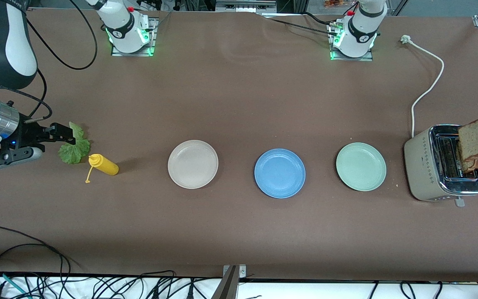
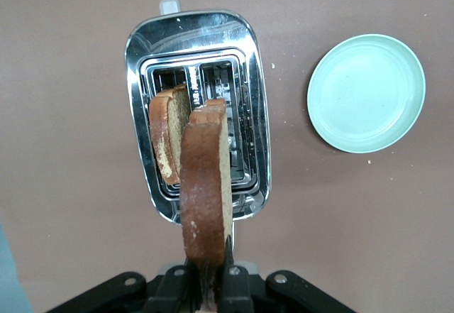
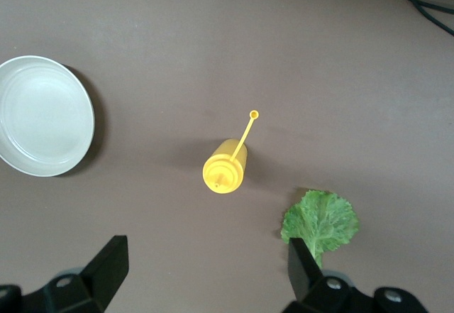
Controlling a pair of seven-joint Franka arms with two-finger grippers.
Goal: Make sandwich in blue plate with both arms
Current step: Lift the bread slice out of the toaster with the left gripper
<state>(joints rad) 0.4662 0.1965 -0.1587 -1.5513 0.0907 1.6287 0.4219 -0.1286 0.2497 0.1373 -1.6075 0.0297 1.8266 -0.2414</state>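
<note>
Bread slice [image 2: 206, 185] hangs above the toaster [image 1: 430, 166], clamped in the left gripper [image 2: 207, 274] jaws. Right gripper [image 3: 206, 274] hovers over the lettuce leaf [image 3: 320, 222], jaws wide. Blue plate [image 1: 279, 173] bare.

1. Front view: high, facing the arm bases, whole counter [image 1: 239, 232].
2. Left wrist: looks down on toaster [image 2: 195, 114], mint plate [image 2: 366, 93]; shared with front.
3. Right wrist: down on bottle [image 3: 225, 167], lettuce [image 3: 320, 222].
</note>
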